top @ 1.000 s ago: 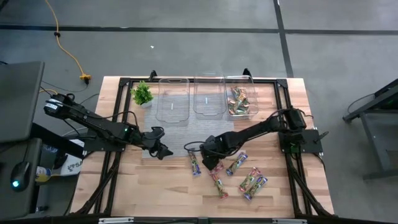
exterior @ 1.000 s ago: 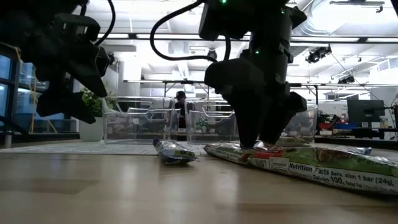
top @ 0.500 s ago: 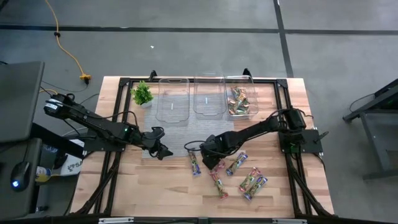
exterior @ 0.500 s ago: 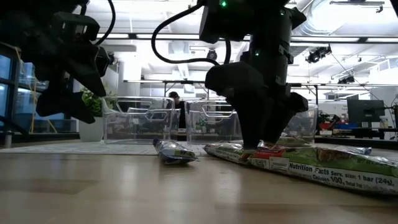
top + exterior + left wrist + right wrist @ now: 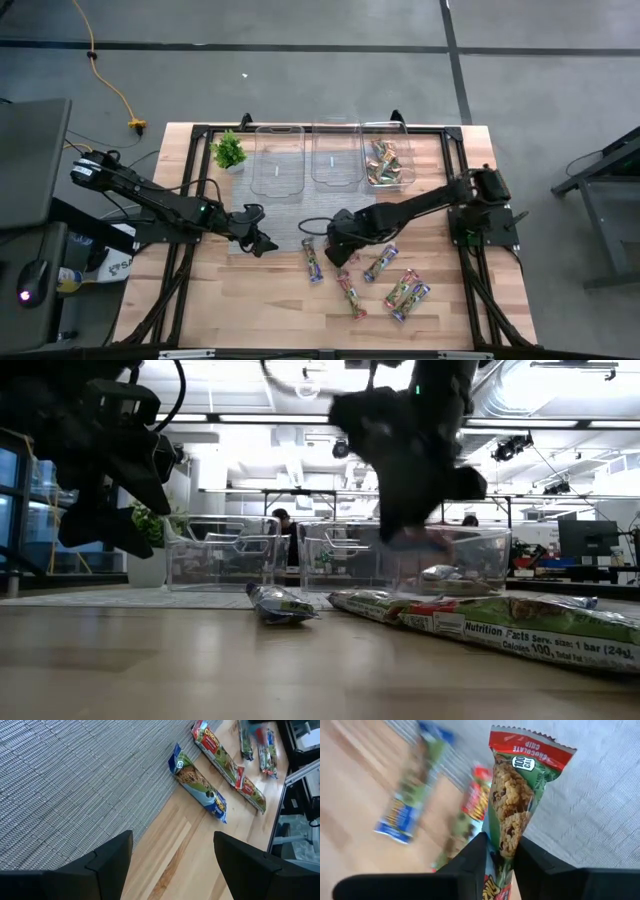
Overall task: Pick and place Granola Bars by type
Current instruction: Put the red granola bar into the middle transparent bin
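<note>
The right tool (image 5: 500,851) pinches a red-topped granola bar (image 5: 512,815) above the worktop (image 5: 200,290) (presumably bound for a tub); the left tool (image 5: 172,852) waits open nearby.

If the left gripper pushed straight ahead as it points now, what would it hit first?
Probably the blue-wrapped bar at the edge of the grey mat. It lies just ahead of the open left gripper, between the finger lines. The gripper hangs above the table, so depth is uncertain; it may meet mat or wood first.
</note>
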### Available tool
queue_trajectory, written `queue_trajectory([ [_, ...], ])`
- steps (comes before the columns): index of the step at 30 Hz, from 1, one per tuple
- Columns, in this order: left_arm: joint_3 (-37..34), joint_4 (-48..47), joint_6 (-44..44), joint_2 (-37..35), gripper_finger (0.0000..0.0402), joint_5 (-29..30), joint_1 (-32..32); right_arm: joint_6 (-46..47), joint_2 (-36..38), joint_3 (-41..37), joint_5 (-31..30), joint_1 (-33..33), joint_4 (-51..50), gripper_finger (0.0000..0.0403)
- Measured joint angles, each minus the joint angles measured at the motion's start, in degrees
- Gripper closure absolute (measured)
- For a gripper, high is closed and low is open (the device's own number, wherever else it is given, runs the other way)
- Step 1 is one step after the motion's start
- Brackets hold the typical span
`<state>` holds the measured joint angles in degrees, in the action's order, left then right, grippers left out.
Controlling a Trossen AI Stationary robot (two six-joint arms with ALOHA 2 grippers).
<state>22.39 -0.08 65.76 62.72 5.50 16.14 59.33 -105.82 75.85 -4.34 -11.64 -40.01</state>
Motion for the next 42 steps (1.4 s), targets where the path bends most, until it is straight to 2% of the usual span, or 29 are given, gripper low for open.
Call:
queue_trajectory([
  [7, 0.0, 0.0, 0.0, 0.0, 0.0131, 0.0, 0.0, -4.7, 7.9, 0.1, -4.0, 5.7, 1.8, 0.0338],
  [14, 0.0, 0.0, 0.0, 0.0, 0.0131, 0.1, 0.0, -15.4, 14.8, 0.1, -4.7, 17.6, 5.9, 0.0339],
  [20, 0.0, 0.0, -0.1, 0.0, 0.0131, 0.0, 0.0, -24.7, 14.4, 0.2, -0.4, 30.1, 9.8, 0.0339],
  [25, 0.0, 0.0, -0.1, 0.0, 0.0131, -0.3, 0.0, -28.6, 11.6, 0.2, 5.9, 36.5, 11.1, 0.0339],
  [35, 0.0, 0.0, 0.0, 0.0, 0.0131, -0.3, 0.0, -35.4, 7.5, 0.2, 9.2, 38.1, 11.3, 0.0337],
  [42, 0.0, 0.1, 0.5, 0.0, 0.0131, -0.3, 0.0, -35.9, 7.5, 0.2, 8.8, 38.3, 11.5, 0.0291],
])
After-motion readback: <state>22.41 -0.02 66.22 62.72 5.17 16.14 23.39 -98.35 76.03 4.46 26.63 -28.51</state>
